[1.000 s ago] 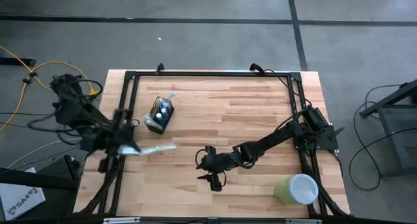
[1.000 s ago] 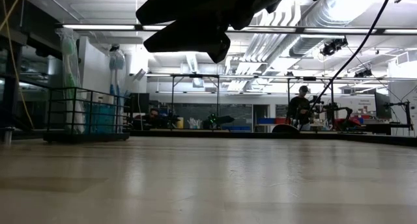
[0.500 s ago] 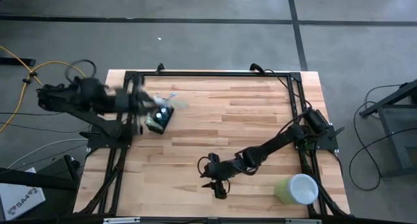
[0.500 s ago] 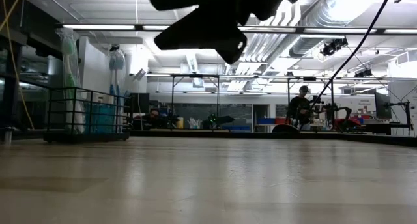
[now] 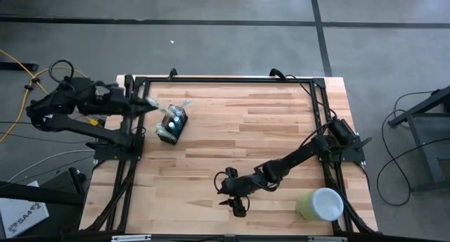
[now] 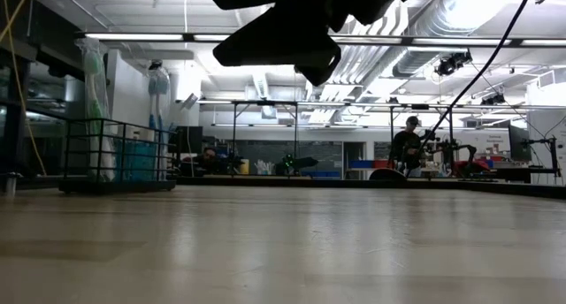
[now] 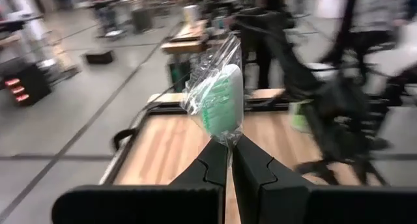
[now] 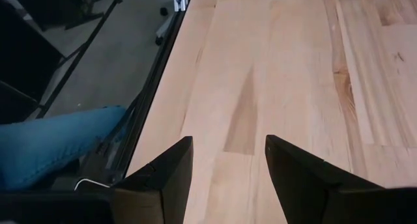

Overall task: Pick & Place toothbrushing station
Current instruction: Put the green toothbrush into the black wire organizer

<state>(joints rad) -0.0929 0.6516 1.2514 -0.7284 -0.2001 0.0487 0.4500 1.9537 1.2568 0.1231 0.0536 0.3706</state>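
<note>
Bare table (image 5: pixel 267 122), green cup (image 5: pixel 320 203) and black holder aside, seemingly.

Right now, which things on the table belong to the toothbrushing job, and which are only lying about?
Part of the job:
- black wire-mesh holder, at the table's left
- wrapped toothbrush, pinched in the shut left claw, close to the holder
- right claw, open, low over bare wood

Only lying about:
- pale green cup, upright near the right front corner
</note>
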